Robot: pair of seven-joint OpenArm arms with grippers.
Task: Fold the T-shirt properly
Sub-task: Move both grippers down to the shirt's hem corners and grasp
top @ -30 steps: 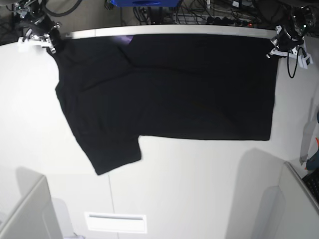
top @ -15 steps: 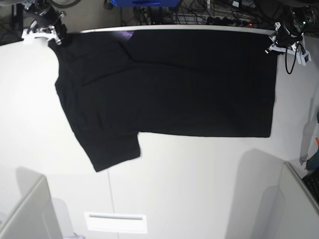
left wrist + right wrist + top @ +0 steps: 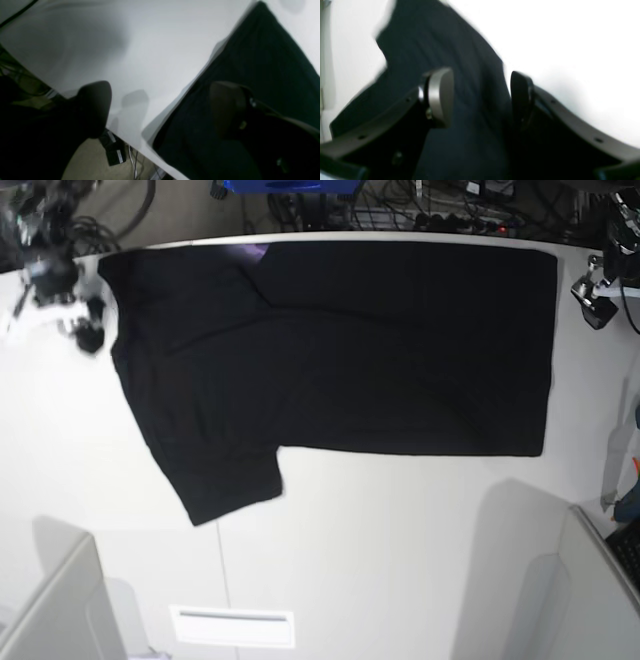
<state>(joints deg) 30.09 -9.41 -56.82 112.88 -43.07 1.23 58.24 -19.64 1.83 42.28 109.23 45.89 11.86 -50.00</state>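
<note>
T-shirt (image 3: 340, 350) lies flat; both end effectors, left (image 3: 592, 288) and right (image 3: 75, 315), hover apart, empty.

L gripper (image 3: 160, 105) jaws stood wide apart over table (image 3: 150, 50) edge; black T-shirt (image 3: 250, 75) corner lay flat beneath.

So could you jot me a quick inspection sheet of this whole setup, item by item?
Surface: white table, mostly bare in front.
Job's things: black T-shirt lying flat, one sleeve towards the front, a purple patch showing at its far edge.
Clutter: nothing seen.
Grippers: left pincer open beside the shirt's corner, empty; right pincer open above the cloth, empty.
Cables: a tangle behind the table.
Surroundings: grey panels at the front corners.
</note>
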